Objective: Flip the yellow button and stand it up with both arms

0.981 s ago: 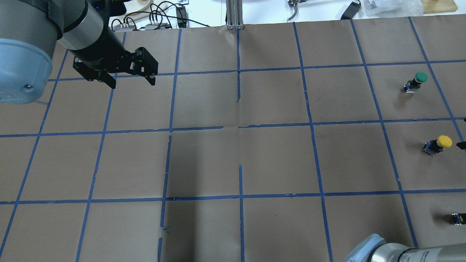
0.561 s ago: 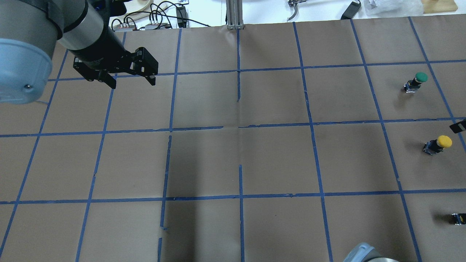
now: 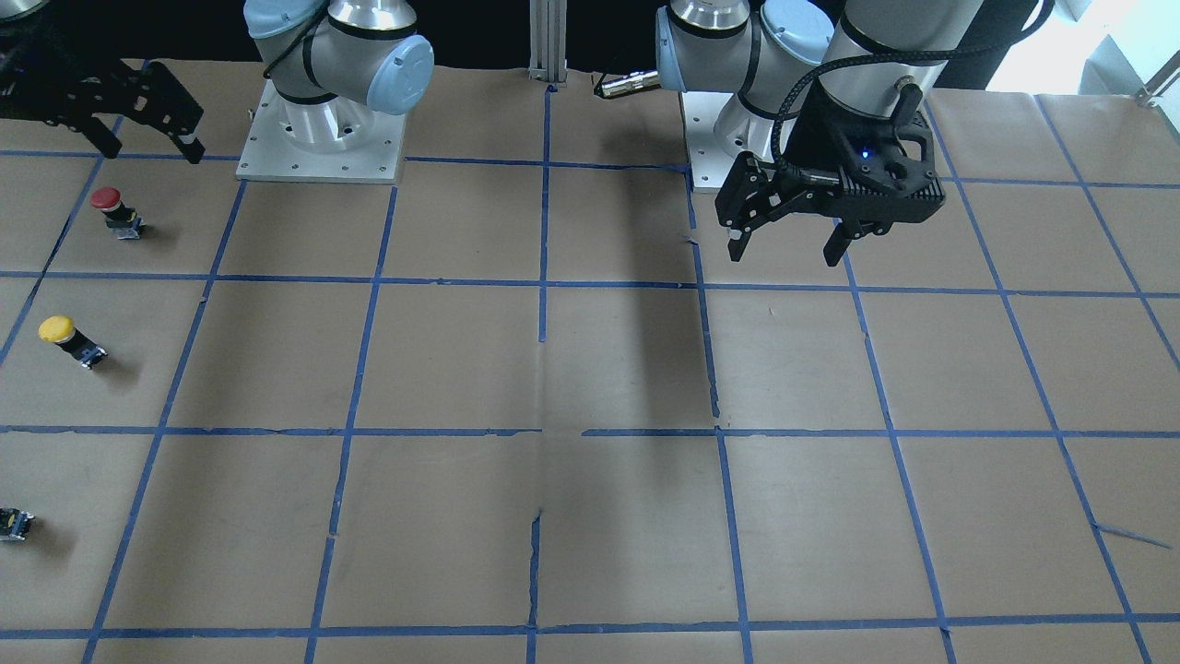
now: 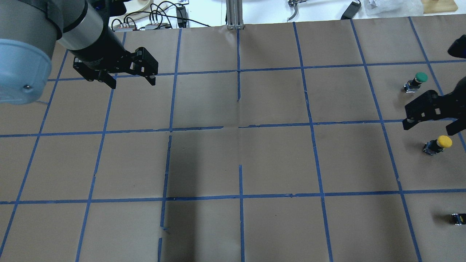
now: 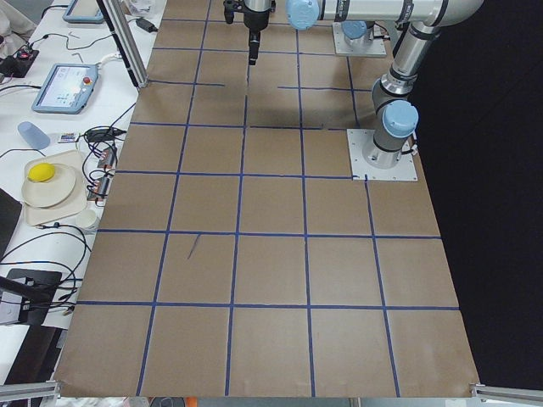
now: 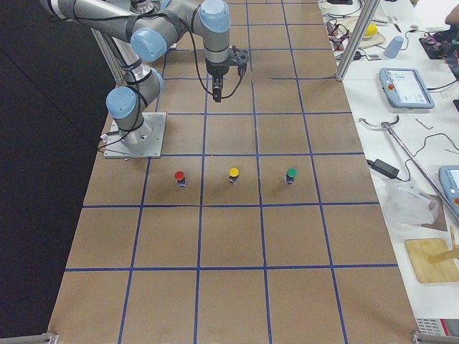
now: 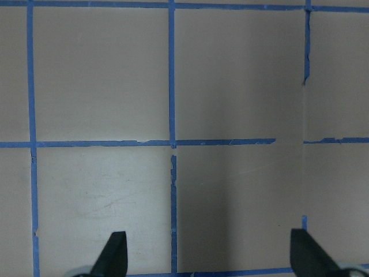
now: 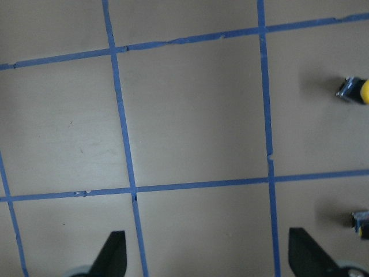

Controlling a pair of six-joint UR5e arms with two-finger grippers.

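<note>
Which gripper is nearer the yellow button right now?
Right. The right gripper hovers open high above the table, well clear of the yellow button, not touching it; the left gripper hangs far away over the opposite side of the table.

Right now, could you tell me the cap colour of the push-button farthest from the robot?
Green round cap, clearest in the overhead exterior view.

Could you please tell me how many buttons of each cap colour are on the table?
Red button: 1
Yellow button: 1
Green button: 1
Total: 3
</note>
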